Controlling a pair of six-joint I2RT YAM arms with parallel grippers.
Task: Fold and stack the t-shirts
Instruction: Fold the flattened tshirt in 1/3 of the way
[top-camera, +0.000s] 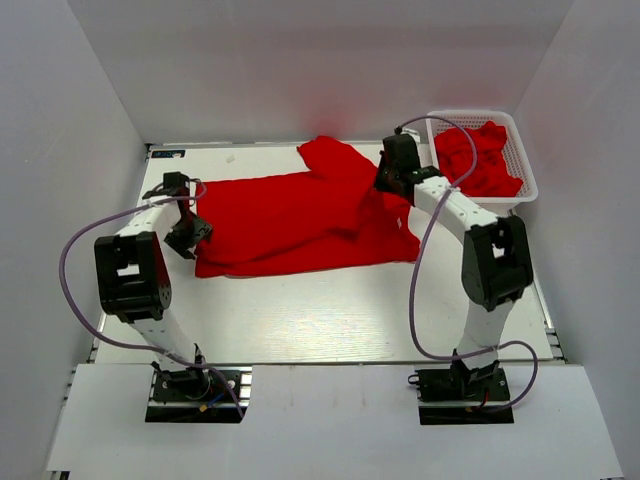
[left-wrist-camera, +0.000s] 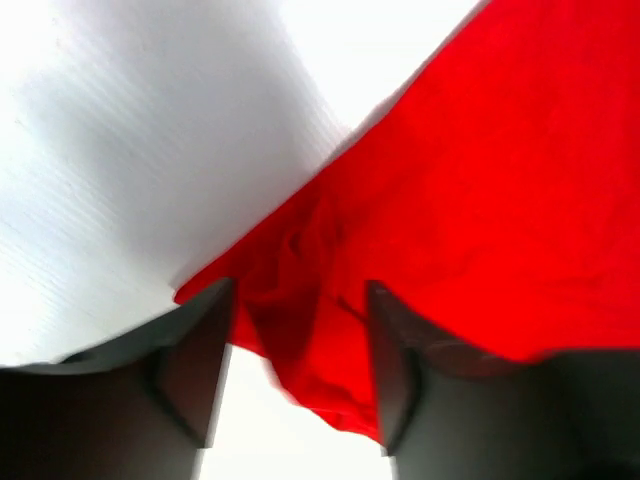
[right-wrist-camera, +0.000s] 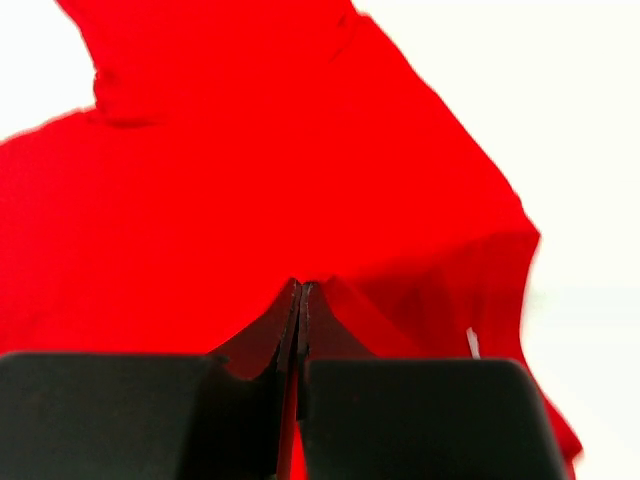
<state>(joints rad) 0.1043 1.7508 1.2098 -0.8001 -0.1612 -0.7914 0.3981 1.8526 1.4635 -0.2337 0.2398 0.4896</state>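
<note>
**Table** (top-camera: 320, 310): white top, walled in by white panels on three sides; both arm bases are bolted at its near edge.

**T-shirt** (top-camera: 300, 220): plain bright red, no print. It lies spread across the far half of the table, between the two arms, with its long side running left to right. The cloth is mostly flat with soft creases. One sleeve or corner reaches toward the far edge, near the right arm's wrist.

**Left gripper** (top-camera: 188, 236): at the t-shirt's left edge, low over the table. In the left wrist view the left gripper (left-wrist-camera: 298, 290) has its two dark fingers (left-wrist-camera: 190, 370) standing apart. A rumpled edge of the t-shirt (left-wrist-camera: 480, 200) lies in the gap between them, and white table shows to the left. The jaws are open and clamp nothing.

**Right gripper** (top-camera: 385, 180): over the t-shirt's right far part. In the right wrist view the right gripper (right-wrist-camera: 300, 290) has its fingers pressed together. A sliver of red shows in the seam between them, and the t-shirt (right-wrist-camera: 250, 180) tents up to the tips. The jaws are closed, pinching the t-shirt.

**Basket** (top-camera: 528, 190): white plastic mesh, at the far right corner of the table, just beside the right arm.

**Heap of t-shirts** (top-camera: 480, 160): the same red, crumpled inside the basket. How many there are cannot be told.

**Cables** (top-camera: 75, 250): purple, one looping along each arm.
</note>
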